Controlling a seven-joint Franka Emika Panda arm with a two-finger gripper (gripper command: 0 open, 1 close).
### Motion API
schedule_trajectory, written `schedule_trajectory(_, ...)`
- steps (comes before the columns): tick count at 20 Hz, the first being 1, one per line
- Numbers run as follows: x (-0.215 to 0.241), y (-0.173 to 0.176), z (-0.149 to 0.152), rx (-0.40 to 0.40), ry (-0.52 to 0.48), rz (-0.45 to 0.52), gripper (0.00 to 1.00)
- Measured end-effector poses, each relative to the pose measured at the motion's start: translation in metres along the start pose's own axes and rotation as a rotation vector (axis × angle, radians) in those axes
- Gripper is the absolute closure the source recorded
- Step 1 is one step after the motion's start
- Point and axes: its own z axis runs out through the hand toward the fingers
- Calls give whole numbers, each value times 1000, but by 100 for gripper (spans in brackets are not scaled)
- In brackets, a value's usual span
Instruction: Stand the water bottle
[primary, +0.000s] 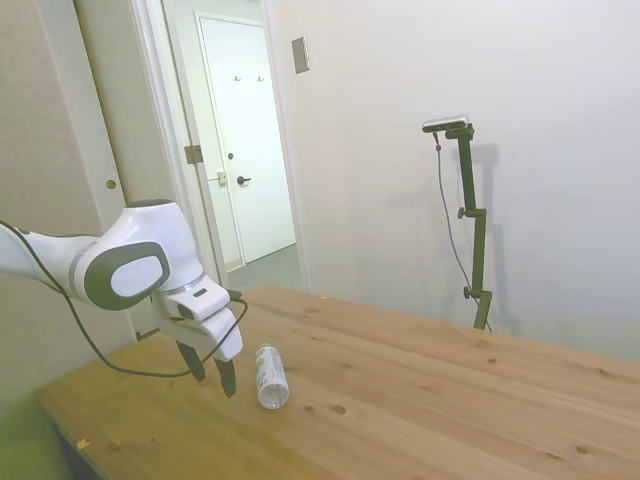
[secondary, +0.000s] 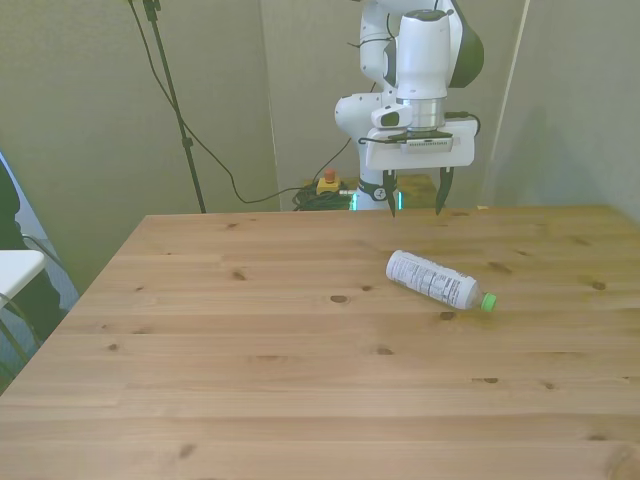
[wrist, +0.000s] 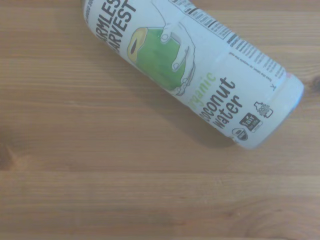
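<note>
White arm's tool (secondary: 416, 203) spread wide, empty, hanging above table (secondary: 300, 380), water bottle (secondary: 434, 279) lying flat nearby

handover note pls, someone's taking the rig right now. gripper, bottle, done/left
Gripper: open, empty, hanging above the wooden table just behind the bottle, not touching it.
Small clear plastic water bottle with white printed label and green screw cap: lying on its side on the table, cap end toward the front view's right. Label reads "coconut water" in the wrist view.
Done: nothing of the task itself; bottle not gripped.
Left: come down over the bottle, grip it, tip it upright, release.
</note>
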Motion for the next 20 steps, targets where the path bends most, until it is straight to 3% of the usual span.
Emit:
schedule_trajectory(8,29,-32,-25,-1,77,-42,0)
schedule_trajectory(13,56,-78,-33,-30,151,-107,0)
schedule_trajectory(20,82,-154,-22,-83,227,-242,0)
